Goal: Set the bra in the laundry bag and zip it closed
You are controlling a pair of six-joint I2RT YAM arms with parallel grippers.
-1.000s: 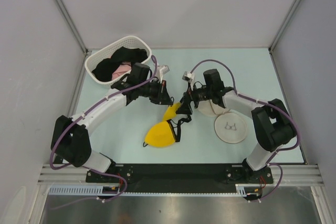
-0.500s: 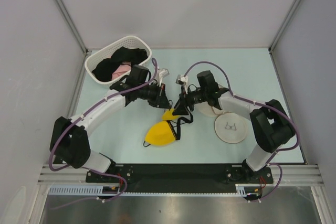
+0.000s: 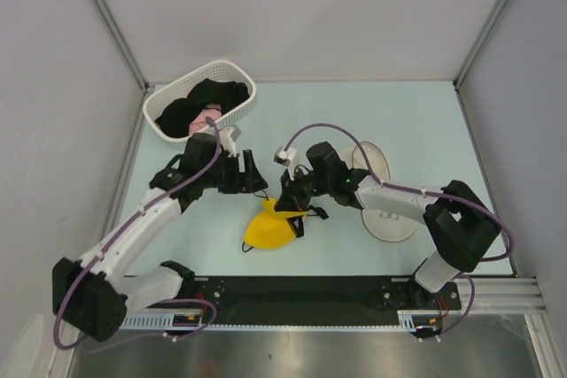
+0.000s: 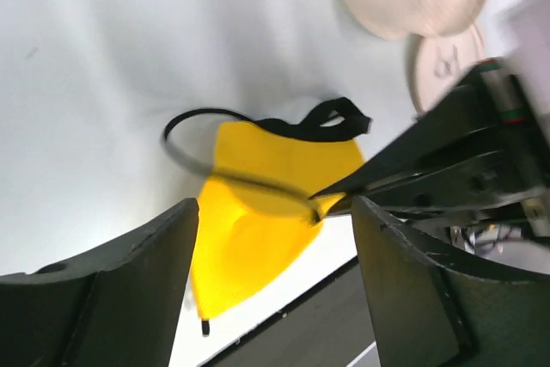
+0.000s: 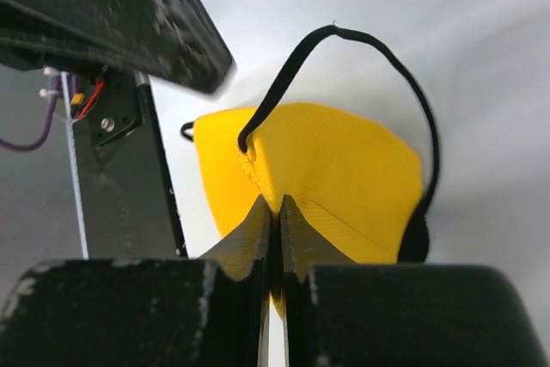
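Jaws: right gripper [image 5: 277, 209] pinched on the bra [image 3: 270, 227] edge; left gripper [image 3: 251, 176] spread, empty.
Bra lies mid-table [image 3: 354, 104]; laundry bag [image 3: 390, 217] open, near on its right, right arm nearer.
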